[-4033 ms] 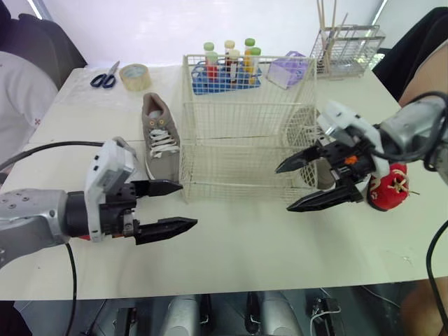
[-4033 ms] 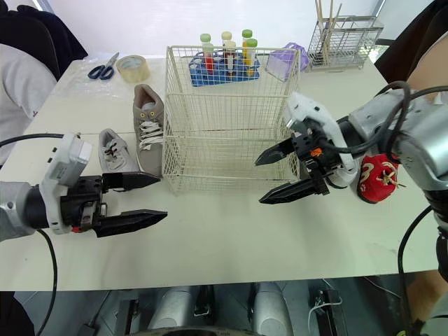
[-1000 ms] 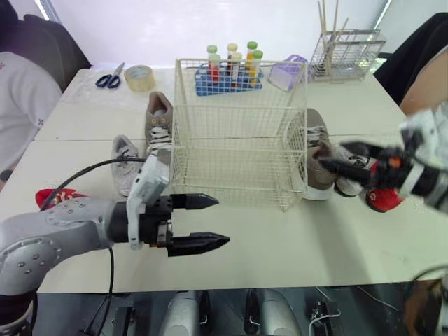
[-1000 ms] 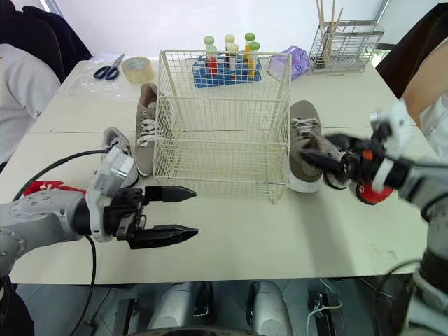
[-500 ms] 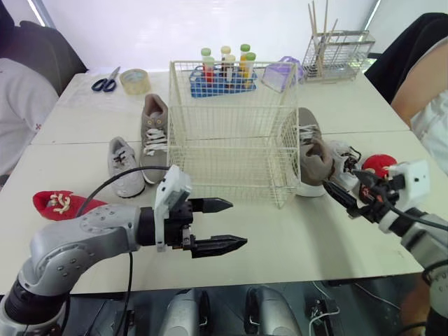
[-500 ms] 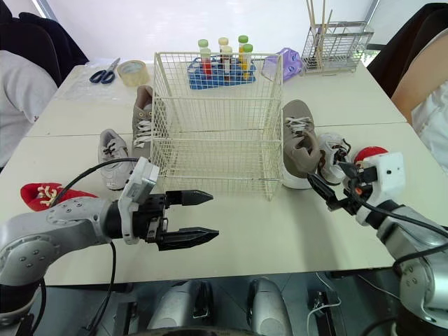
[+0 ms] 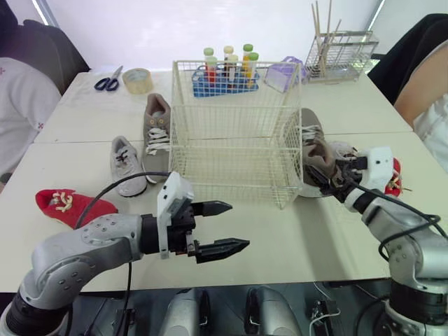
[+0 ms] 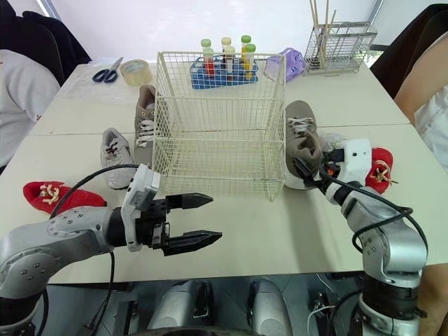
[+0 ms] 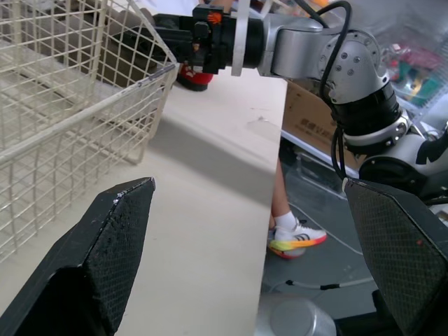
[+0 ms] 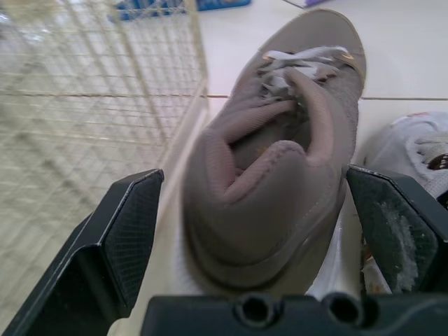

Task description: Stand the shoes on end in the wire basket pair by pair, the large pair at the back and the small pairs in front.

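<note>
Taupe shoe [image 10: 294,140] lies between spread fingers [image 10: 126,231] of right claw [image 10: 253,175].

Centre of the counter [image 7: 315,238]: wire basket [image 7: 234,133]. Left large shoe [image 7: 155,133] lies beside its left wall, left small shoe [image 7: 127,164] further left. Right large shoe [image 8: 299,140] lies just right. Tube rack [image 7: 229,56] stands behind.

Scissors [image 7: 107,82], tape roll [image 7: 138,79], blue tube rack [image 7: 227,84], purple box [image 7: 282,75], stick holder [image 7: 343,49]
</note>
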`<state>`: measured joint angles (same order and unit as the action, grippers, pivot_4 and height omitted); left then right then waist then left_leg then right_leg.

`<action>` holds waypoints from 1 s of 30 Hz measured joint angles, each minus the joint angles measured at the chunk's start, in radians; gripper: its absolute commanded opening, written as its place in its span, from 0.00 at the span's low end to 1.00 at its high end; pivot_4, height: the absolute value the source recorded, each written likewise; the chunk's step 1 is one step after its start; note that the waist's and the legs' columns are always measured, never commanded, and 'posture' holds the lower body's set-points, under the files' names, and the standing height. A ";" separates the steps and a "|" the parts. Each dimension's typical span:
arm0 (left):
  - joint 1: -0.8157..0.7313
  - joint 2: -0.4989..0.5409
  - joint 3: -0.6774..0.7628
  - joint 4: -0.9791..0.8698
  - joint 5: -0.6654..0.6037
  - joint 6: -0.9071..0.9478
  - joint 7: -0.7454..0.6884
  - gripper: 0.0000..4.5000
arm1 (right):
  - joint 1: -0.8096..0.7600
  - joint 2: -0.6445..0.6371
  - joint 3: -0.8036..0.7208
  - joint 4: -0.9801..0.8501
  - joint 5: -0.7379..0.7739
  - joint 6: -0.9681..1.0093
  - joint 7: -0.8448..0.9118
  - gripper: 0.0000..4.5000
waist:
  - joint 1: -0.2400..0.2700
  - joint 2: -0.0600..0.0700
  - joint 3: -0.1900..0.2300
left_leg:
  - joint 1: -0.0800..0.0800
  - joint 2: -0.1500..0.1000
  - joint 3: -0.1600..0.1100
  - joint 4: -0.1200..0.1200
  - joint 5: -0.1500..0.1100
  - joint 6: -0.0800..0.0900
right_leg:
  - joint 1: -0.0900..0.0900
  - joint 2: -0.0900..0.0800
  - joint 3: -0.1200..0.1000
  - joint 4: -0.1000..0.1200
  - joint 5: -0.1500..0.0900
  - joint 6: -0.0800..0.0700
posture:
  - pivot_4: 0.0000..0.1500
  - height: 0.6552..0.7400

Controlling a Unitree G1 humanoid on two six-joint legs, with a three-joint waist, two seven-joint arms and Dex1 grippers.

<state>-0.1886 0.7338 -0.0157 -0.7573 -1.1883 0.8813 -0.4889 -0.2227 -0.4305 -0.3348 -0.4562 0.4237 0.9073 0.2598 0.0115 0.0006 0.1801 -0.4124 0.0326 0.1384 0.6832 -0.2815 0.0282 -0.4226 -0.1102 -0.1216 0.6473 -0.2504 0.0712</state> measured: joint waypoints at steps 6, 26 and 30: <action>0.000 -0.006 -0.002 0.001 0.030 -0.005 -0.014 1.00 | -0.038 0.042 0.041 0.019 -0.020 0.041 -0.081 0.94 | -0.004 0.000 0.000 | 0.000 0.000 0.000 0.000 0.000 0.000 | 0.000 0.000 0.000 0.000 0.000 0.000 | 1.00 1.00; -0.013 -0.018 -0.008 0.025 0.080 -0.005 -0.055 1.00 | -0.131 -0.050 0.154 0.157 -0.293 -0.239 -0.195 0.06 | -0.005 0.004 0.002 | -0.010 -0.001 0.001 0.000 0.001 0.000 | -0.010 -0.001 0.000 0.000 0.000 0.000 | 1.00 1.00; -0.013 0.002 -0.006 0.046 0.082 0.000 -0.092 1.00 | -0.291 -0.096 0.123 0.206 -0.388 -0.391 -0.268 0.06 | -0.007 0.004 0.002 | -0.013 0.000 0.001 0.000 0.003 -0.001 | -0.014 0.001 0.000 0.001 0.000 0.000 | 1.00 1.00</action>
<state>-0.2017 0.7357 -0.0220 -0.7109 -1.1067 0.8809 -0.5811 -0.5140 -0.5262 -0.2117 -0.2504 0.0354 0.5161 -0.0082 0.0044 0.0042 0.1825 -0.4258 0.0330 0.1392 0.6829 -0.2788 0.0267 -0.4362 -0.1090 -0.1218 0.6484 -0.2500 0.0715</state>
